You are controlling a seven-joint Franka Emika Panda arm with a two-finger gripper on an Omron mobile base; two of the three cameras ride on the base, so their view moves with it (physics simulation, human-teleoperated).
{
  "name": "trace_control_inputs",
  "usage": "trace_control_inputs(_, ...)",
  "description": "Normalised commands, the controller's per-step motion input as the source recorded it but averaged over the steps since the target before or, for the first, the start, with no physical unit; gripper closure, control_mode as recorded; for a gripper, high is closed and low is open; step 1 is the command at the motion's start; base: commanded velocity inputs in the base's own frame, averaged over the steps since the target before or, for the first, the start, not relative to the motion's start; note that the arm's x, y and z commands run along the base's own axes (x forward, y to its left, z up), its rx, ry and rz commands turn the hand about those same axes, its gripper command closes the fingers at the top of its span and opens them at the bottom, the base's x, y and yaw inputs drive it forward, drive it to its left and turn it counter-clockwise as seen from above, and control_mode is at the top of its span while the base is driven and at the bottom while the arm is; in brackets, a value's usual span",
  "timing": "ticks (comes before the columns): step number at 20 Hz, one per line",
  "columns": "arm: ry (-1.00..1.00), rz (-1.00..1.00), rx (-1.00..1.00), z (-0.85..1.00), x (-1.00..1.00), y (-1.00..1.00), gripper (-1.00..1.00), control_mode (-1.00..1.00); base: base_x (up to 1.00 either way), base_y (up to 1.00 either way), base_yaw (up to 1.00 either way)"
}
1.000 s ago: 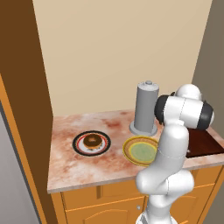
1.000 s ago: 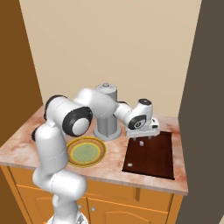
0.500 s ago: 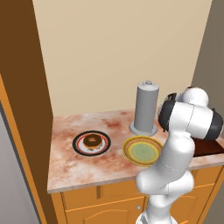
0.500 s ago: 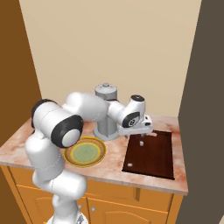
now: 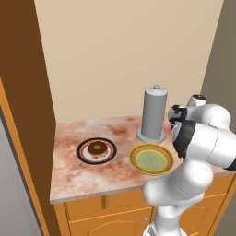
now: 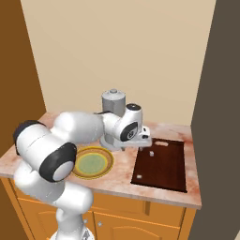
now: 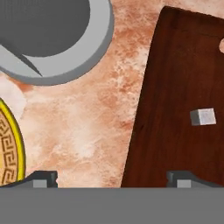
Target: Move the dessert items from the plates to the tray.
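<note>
A: Donut [image 5: 97, 148] sits on the black-rimmed plate [image 5: 85, 156]; the pale lump [image 7: 203, 117] now lies on the tray [image 6: 166, 174].

B: And the gripper [image 7: 111, 177]?

A: Fingers spread, empty, pulled back over the counter [image 7: 100, 109] since a second ago; the donut is likely next

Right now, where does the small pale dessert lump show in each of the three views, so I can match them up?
Left base view: not in it; the arm covers that end of the counter.
Right base view: the pale lump lies on the dark brown tray, near its far left part.
Hand view: the lump sits right of centre on the tray.
Shared landmark: the tall grey cylinder.
</note>
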Motion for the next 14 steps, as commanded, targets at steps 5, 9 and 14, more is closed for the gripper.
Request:
trace_control_inputs(5, 0.0, -0.23, 0.0, 0.01, -0.39, 0.58, -1.0, -1.0, 0.0, 0.0, 0.0)
trace_control_inputs(9, 0.0, -0.25, 0.0, 0.08, -0.04, 0.95, -1.0, -1.0, 0.0, 0.0, 0.0)
trace_control_inputs(14, -0.02, -0.22, 0.0, 0.12, 0.0, 1.0, -1.0, -1.0, 0.0, 0.0, 0.0)
